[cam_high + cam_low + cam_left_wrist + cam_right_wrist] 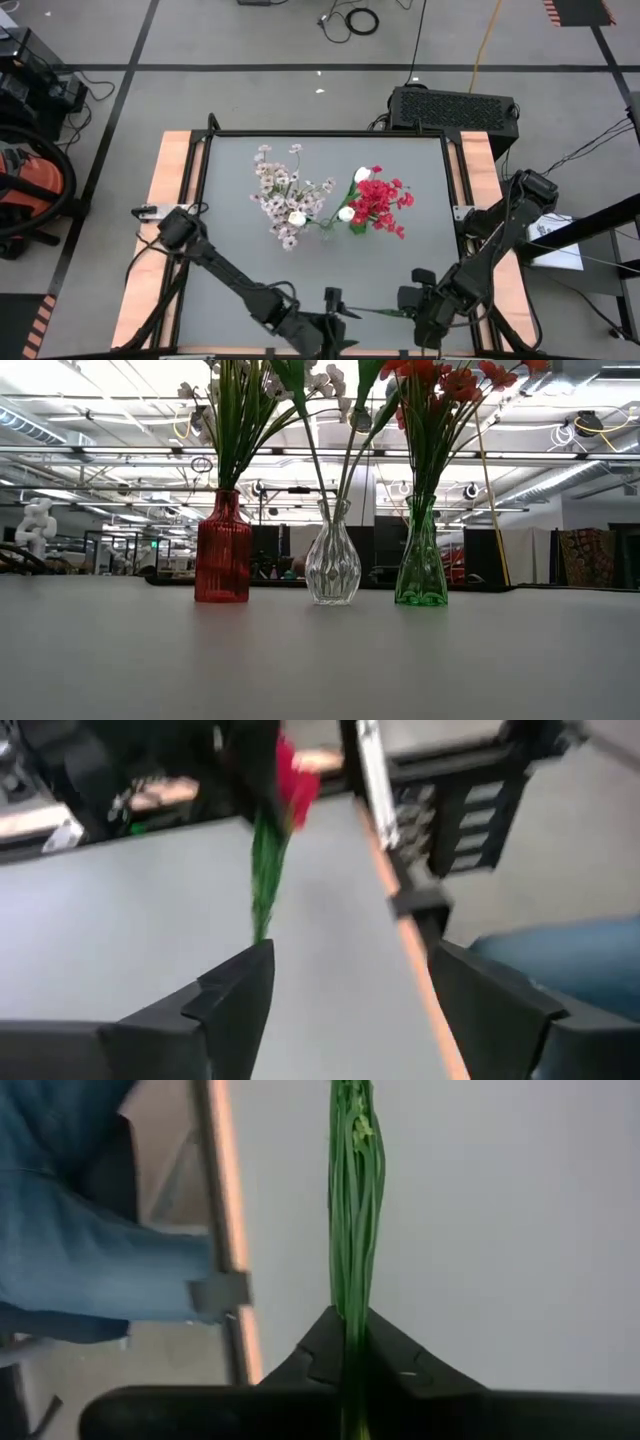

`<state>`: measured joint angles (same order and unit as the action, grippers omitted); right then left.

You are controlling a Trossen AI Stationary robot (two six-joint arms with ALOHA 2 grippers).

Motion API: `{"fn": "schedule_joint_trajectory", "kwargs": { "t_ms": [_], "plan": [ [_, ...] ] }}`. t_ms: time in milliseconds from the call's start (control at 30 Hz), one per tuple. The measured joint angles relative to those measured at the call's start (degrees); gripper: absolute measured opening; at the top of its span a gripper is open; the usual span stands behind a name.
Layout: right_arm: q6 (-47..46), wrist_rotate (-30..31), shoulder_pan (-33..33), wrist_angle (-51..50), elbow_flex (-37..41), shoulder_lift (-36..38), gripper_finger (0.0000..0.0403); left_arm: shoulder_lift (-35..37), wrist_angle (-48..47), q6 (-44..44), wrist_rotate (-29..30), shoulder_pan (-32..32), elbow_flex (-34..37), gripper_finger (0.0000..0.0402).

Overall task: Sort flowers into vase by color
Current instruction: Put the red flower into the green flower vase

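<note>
My right gripper (408, 302) is shut on a red sprig (292, 782) near the table's front edge. The sprig's green stem (378, 312) sticks out toward my left gripper (335, 302). My left gripper is open, and the stem's free end (262, 925) lies just ahead of its gap (345, 990), untouched. At mid-table a red vase (222, 550) holds pinkish-white blossoms (280, 190). A clear vase (332, 565) holds white buds (346, 213), and a green vase (420, 555) holds red blooms (382, 200). My right gripper pinches the bundled green stem (350, 1295) between its two fingers. The fingers point nearly straight down, and the stem runs sideways between them, across them. The red bloom shows beside this gripper only in the left wrist view. The stem lies about level above the table.
A person's blue-clad leg (80, 1230) stands just beyond the table's front edge and also shows in the left wrist view (560, 950). The wooden table border (225, 1200) runs close by both grippers. Bare grey tabletop (240, 260) lies between the vases and the grippers.
</note>
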<state>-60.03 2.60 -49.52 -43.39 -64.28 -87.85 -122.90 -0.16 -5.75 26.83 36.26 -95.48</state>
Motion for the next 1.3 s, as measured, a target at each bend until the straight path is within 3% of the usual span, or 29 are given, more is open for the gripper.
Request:
{"fn": "schedule_joint_trajectory", "kwargs": {
  "t_ms": [167,233,333,567,767,1100,1300],
  "plan": [
    [3.08,0.04,2.77,-0.81,-3.2,0.0,0.0005,-2.35,-7.46,-1.45,1.2,-1.42,-1.96,0.0253],
    [3.73,0.1,3.37,-1.31,-3.55,0.0,0.0005,-2.41,-8.2,-1.4,4.69,-1.46,-2.04,0.025],
    [3.87,-0.9,4.03,-1.54,-3.62,0.0,0.0006,-2.39,-8.32,0.58,9.07,-1.19,-2.12,0.0244],
    [3.71,-2.64,4.15,-1.97,-3.62,0.0,0.0006,-2.39,-5.49,7.92,12.59,0.32,-2.12,0.0233],
    [3.72,-2.72,4.15,-1.84,-3.62,0.0,0.0006,-2.35,-15.95,2.34,12.46,-2.03,-2.08,0.0225],
    [2.72,-2.74,4.15,-2.94,-3.62,0.0,0.0006,-2.35,-14.75,5.94,12.51,-2.03,-2.06,0.0096],
    [2.25,-2.68,4.15,-3.55,-3.62,0.0,0.0006,-2.35,-13.75,6.69,12.52,-1.22,-2.06,0.0066]
  ]
}}
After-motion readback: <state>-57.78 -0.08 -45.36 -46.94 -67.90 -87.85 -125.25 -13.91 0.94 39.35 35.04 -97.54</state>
